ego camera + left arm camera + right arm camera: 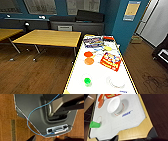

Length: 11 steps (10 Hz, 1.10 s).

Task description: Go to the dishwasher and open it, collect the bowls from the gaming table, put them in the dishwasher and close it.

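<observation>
The gaming table (100,72), with a glossy white top and a yellow edge, runs away from me in the head view. Two orange bowls (88,54) (89,61) sit one behind the other near its middle. A smaller green bowl (87,81) stands closer to me on the left. In the right wrist view the table's near corner (127,122) lies below my right arm, with the green bowl (94,124) standing upright and the orange bowls (100,103) beyond it. The dishwasher is out of view.
A white bowl (115,82) (114,105) stands at the near right of the table. A red game box (110,60) and other boxes (93,42) lie farther along. Yellow-wood tables (50,37) stand to the left and a blue wall (122,27) to the right. The left wrist view looks down on my grey base (31,106), a blue cable (28,119) and wood floor.
</observation>
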Motion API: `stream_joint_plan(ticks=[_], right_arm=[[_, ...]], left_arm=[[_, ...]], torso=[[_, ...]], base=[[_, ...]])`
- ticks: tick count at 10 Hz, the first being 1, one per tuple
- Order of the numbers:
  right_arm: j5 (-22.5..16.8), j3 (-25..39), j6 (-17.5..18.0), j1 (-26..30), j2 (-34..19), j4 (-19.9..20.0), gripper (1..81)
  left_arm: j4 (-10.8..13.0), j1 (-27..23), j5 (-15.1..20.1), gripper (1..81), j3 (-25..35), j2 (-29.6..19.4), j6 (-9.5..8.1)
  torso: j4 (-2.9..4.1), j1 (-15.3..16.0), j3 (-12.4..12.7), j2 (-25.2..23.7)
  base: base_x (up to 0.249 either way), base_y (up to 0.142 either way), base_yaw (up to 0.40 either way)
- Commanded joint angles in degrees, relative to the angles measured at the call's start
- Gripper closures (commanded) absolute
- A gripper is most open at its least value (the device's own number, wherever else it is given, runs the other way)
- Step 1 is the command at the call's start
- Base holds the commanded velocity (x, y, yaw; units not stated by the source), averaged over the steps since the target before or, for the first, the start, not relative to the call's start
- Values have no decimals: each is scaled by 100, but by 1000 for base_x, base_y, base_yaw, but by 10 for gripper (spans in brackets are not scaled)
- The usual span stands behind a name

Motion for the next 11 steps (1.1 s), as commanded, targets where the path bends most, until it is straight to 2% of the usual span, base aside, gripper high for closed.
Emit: stream_joint_plan(ticks=[1, 2, 4, 6, 7, 8, 9, 11], right_arm=[[-1293, -162, 31, 1395, -520, 617, 10], [-1470, -223, 48, 1634, -511, 669, 10], [-1831, -320, 171, 2047, -493, 697, 10], [-1902, -338, 180, 2275, -458, 731, 10], [-1920, -330, 180, 2398, -449, 802, 10], [-1990, -356, 180, 2539, -432, 855, 10], [-2034, -444, 260, 2653, -353, 925, 10], [-2280, -857, 593, 2865, 16, 934, 10]], left_arm=[[-77, -91, 401, 10, 9, 26, -5], [-85, -91, 401, 10, 9, 34, -5], [-85, -91, 401, 10, 9, 43, -5], [-85, -91, 401, 10, 9, 25, -5], [-85, -91, 401, 10, 9, 25, -5], [-85, -91, 401, 10, 9, 25, -5], [-121, -91, 401, 10, 0, 17, -5], [-129, -100, 401, 10, 9, 17, -5]], torso=[[0, 0, 0, 0], [0, 0, -2, 0], [0, 2, -248, 0], [0, 2, -657, 0], [0, 2, -363, 2], [0, 6, -505, 4], [0, 9, -540, 6], [0, 9, -582, 9]], base=[[0, 0, 0], [0, 0, 0], [0, 0, 0], [0, 0, 0], [0, 0, 0], [0, 0, 0], [0, 0, 0], [0, 0, 0]])
